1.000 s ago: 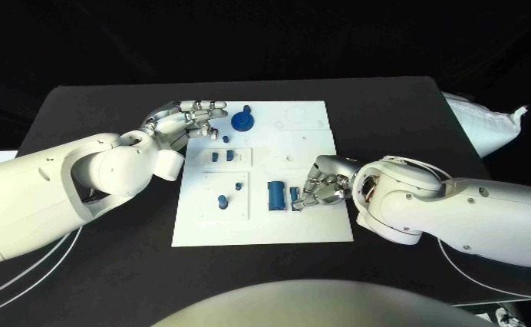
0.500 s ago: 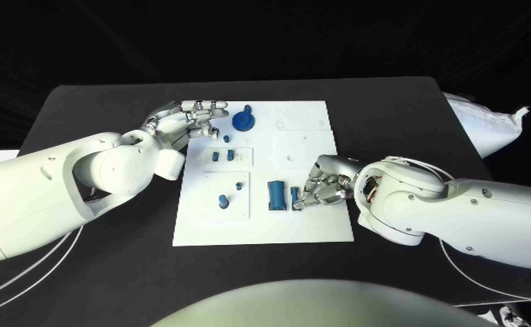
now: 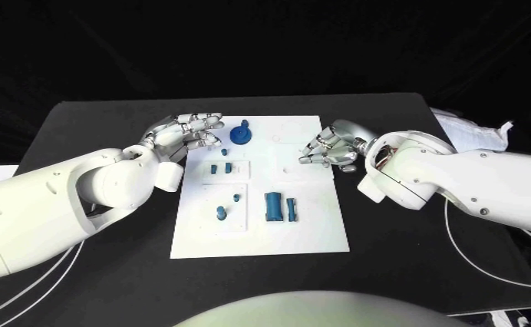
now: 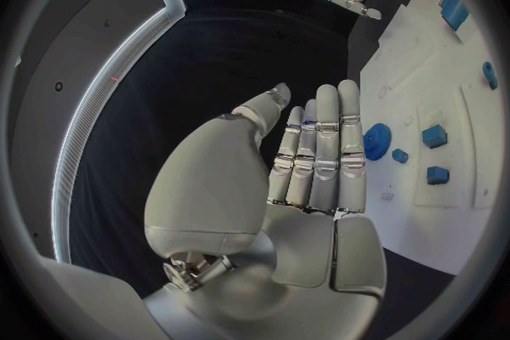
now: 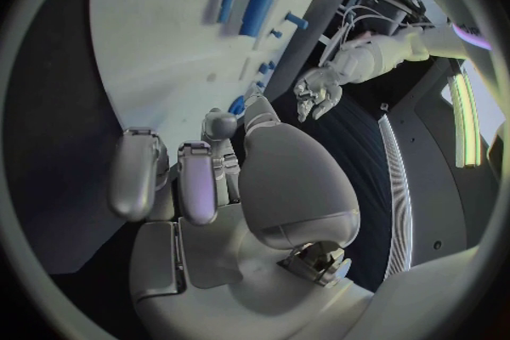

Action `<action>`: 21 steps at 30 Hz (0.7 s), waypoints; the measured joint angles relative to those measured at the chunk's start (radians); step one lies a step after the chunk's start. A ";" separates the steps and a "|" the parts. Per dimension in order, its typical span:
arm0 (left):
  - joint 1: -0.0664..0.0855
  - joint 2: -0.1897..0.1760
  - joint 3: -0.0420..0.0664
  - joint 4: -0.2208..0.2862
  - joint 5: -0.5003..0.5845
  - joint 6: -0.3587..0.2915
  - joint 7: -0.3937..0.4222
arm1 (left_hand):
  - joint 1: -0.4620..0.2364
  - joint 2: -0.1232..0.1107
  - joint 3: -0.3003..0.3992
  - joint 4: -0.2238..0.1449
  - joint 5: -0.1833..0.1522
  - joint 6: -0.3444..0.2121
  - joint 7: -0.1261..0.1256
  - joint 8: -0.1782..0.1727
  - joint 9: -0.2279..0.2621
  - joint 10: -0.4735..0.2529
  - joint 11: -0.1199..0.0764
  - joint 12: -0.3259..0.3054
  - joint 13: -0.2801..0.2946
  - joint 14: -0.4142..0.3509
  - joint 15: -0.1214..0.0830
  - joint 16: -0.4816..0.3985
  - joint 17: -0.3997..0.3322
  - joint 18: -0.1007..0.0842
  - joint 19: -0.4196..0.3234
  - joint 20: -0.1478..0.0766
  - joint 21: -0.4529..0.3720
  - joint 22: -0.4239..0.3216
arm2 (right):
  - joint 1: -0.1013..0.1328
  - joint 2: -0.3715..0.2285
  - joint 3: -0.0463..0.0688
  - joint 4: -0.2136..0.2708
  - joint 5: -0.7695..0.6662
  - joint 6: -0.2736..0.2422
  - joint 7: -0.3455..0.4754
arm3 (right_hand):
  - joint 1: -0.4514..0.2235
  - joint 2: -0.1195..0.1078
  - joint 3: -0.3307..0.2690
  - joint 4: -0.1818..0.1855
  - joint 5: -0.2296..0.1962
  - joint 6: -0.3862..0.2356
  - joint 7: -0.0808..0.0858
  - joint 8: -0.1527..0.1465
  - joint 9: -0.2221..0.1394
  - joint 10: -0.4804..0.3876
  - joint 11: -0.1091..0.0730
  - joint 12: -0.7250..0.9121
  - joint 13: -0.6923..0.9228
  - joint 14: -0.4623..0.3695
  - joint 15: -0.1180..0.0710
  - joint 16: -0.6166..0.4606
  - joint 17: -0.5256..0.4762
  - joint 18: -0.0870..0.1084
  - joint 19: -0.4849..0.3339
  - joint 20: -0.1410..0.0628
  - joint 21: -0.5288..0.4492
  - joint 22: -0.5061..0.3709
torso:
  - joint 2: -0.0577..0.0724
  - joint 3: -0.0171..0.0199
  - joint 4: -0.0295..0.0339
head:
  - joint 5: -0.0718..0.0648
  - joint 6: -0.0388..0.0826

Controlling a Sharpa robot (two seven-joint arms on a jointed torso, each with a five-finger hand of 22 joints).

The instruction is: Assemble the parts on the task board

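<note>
The white task board (image 3: 310, 227) lies mid-table. On it are a round blue gear-like part (image 3: 242, 137), two small blue pieces (image 3: 219, 166), two more small pieces (image 3: 228, 206), a wide blue block (image 3: 272, 207) and a thin blue block (image 3: 291, 209). My left hand (image 3: 188, 131) hovers at the board's far left corner beside the gear (image 4: 377, 138), fingers straight and holding nothing (image 4: 308, 170). My right hand (image 3: 328, 149) hangs over the board's right edge, well behind the blocks (image 5: 255, 10), fingers curled in with nothing in them (image 5: 212, 187).
A white bag (image 3: 476, 131) lies at the table's right edge behind my right arm. Bare black table (image 3: 110, 112) surrounds the board on all sides.
My right hand has left the thin block and pulled back to the board's far right edge. Both blocks stay on the board. The left hand has hardly moved; the camera has shifted.
</note>
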 measured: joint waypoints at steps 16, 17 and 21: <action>-0.016 0.101 0.001 -0.151 0.063 -0.146 0.154 | 0.041 0.051 -0.144 0.024 0.000 -0.028 -0.008 -0.050 0.000 -0.052 0.059 -0.148 -0.003 -0.148 0.113 -0.595 -0.250 0.000 -0.310 0.144 -0.352 -0.390 | 0.012 0.249 0.022 -0.475 0.720 0.030 0.542 | 0.151 0.042 0.058 -0.084 -0.063 -0.024 0.058 -0.021 -0.134 -0.085 0.101 -0.540 -0.843 -0.368 0.145 -1.169 -0.983 0.059 -0.321 0.154 -0.997 -0.858 | -0.063 -0.0153 0.0005 | 0.015 0.149; -0.016 0.108 0.001 -0.158 0.063 -0.155 0.161 | 0.041 0.051 -0.144 0.024 0.000 -0.026 -0.005 -0.050 0.000 -0.052 0.059 -0.150 -0.003 -0.147 0.113 -0.602 -0.253 0.000 -0.310 0.144 -0.352 -0.397 | 0.011 0.260 0.024 -0.495 0.746 0.035 0.566 | 0.151 0.042 0.062 -0.089 -0.061 -0.024 0.058 -0.021 -0.142 -0.084 0.102 -0.540 -0.868 -0.366 0.147 -1.187 -1.002 0.059 -0.316 0.157 -1.015 -0.873 | -0.065 -0.0152 0.0012 | 0.017 0.154; -0.016 0.111 0.002 -0.163 0.063 -0.166 0.166 | -0.067 0.082 -0.167 0.025 -0.005 -0.101 -0.019 -0.071 -0.018 -0.132 0.047 -0.172 -0.020 -0.211 0.099 -0.625 -0.274 0.000 -0.372 0.119 -0.370 -0.438 | 0.011 0.267 0.025 -0.507 0.767 0.037 0.587 | 0.029 0.027 0.074 -0.101 -0.062 -0.109 0.046 -0.035 -0.163 -0.178 0.092 -0.560 -0.912 -0.459 0.144 -1.226 -1.039 0.058 -0.395 0.141 -1.052 -0.904 | -0.069 -0.0151 0.0023 | 0.022 0.162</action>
